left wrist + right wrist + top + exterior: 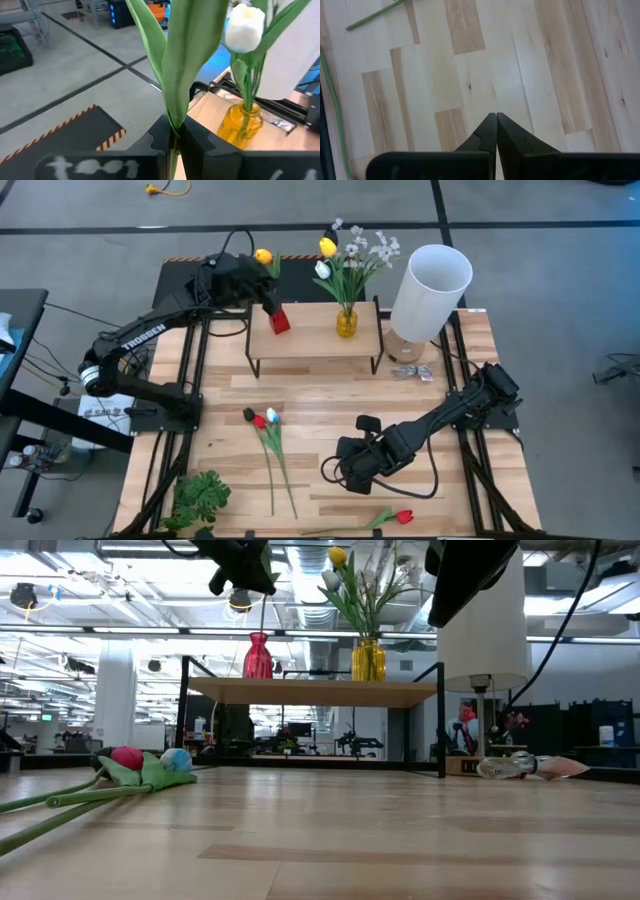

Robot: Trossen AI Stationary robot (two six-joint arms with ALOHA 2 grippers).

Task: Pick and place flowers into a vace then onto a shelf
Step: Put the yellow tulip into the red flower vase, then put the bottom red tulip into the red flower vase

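My left gripper (272, 300) hangs over the left end of the shelf (315, 340), just above a red vase (279, 320), and is shut on a yellow tulip (263, 256). Beside the red vase, a yellow vase (346, 322) holds several flowers, among them a white tulip (244, 22) and small white blossoms (375, 248). More tulips (266, 420) lie flat on the table's middle. A red one (403, 516) lies at the near edge. My right gripper (345, 470) hovers shut over bare wood right of centre, holding nothing. My left gripper pinches the yellow tulip's green stem, where a leaf wraps it (174, 131), between its two fingers. The fingers come almost level from the table's far left and lie across the stem. The tulip stands upright, head above the fingers. Its lower end is hidden below them.
A tall white lamp (430, 290) stands at the shelf's right end, with a crumpled clear wrapper (408, 371) at its foot. A bushy green sprig (200, 498) lies at the near left corner. Open wood stretches between the shelf and my right gripper.
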